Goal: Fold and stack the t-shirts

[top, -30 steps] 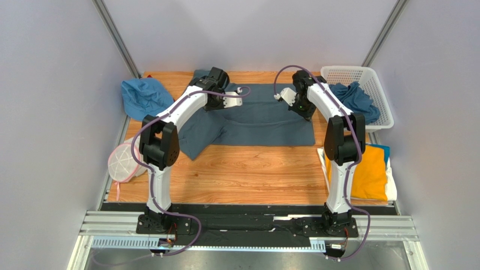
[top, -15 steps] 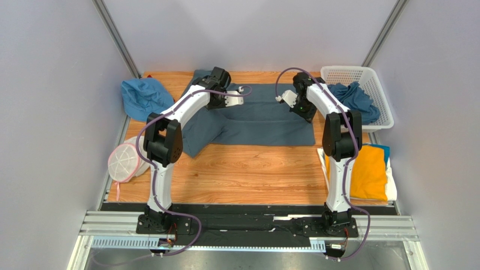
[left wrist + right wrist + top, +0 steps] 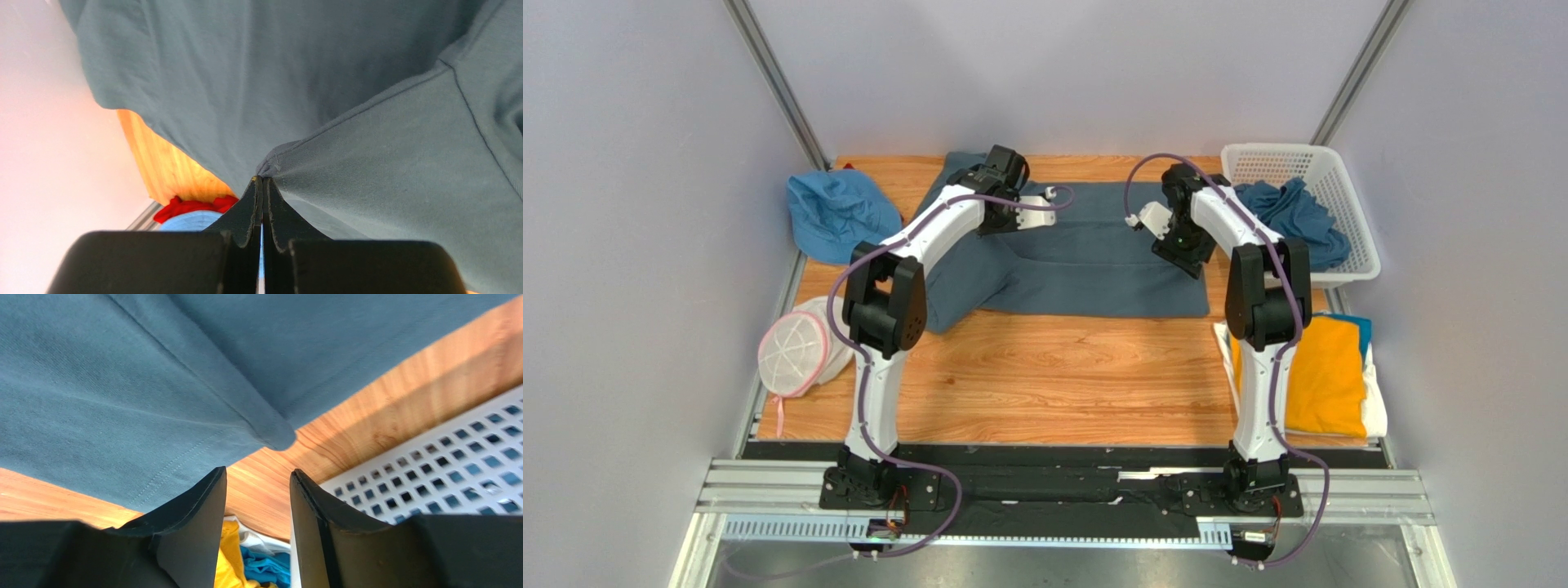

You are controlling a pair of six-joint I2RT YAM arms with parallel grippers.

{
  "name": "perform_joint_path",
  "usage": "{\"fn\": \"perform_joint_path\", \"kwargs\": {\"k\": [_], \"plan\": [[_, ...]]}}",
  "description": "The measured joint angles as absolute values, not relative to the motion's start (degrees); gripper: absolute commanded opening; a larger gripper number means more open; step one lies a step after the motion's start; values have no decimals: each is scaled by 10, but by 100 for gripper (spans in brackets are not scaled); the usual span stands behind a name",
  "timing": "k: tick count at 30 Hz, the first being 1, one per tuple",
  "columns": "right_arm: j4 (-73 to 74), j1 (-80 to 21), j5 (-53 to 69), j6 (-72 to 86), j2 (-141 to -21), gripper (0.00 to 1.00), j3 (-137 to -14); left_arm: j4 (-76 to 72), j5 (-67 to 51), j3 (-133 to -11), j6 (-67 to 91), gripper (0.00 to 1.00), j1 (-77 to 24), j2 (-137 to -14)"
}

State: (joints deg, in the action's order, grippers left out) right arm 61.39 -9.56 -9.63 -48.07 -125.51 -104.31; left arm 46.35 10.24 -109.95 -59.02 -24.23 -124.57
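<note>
Nearest me, at about 4 o'clock on the table [image 3: 1051, 368], the yellow shirt [image 3: 1320, 374] lay folded flat over other folded cloth. I judged this was the finished stack, parked to the side of where I fold. The pouch [image 3: 790, 353] sat at 8 o'clock against the left edge, well apart from the work. Farther out, the slate shirt [image 3: 1100, 251] was spread across the far half from 11 to 1 o'clock, with one sleeve trailing back toward me on the left. My left gripper [image 3: 263, 184] was closed on a pinch of this shirt beside a seam on its left part, and the cloth puckered up into the tips. I judged the hold was there to draw that side's sleeve inward over the shirt. My right gripper [image 3: 258, 478] had its jaws apart with nothing between them, just short of the shirt's right corner, which lay flat on the wood. I could not tell whether it had let go or was lining up a grasp. Beyond, the basket [image 3: 1308, 165] at 2 o'clock held crumpled blue cloth [image 3: 1290, 214], probably shirts waiting their turn. The hat [image 3: 836, 208] lay at 10 o'clock.
</note>
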Motion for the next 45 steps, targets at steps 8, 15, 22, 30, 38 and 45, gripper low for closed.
{"fn": "perform_joint_path", "kwargs": {"k": [8, 15, 22, 30, 38, 45], "plan": [[602, -96, -96, -479, -1254, 47, -1004, 431, 119, -1113, -613, 0, -242, -1265], [596, -96, -96, -479, -1244, 47, -983, 408, 136, -1132, -636, 0, -242, -1286], [590, -96, -98, -478, -1239, 47, -982, 373, 156, -1133, -655, 46, -242, -1304], [585, -96, -100, -478, -1230, 47, -956, 337, 148, -1133, -620, 70, -238, -1310], [575, -96, -100, -469, -1213, 46, -926, 387, 42, -1082, -520, 69, -169, -1227], [574, -96, -98, -457, -1192, 46, -908, 485, -40, -1023, -505, 66, -67, -1172]]}}
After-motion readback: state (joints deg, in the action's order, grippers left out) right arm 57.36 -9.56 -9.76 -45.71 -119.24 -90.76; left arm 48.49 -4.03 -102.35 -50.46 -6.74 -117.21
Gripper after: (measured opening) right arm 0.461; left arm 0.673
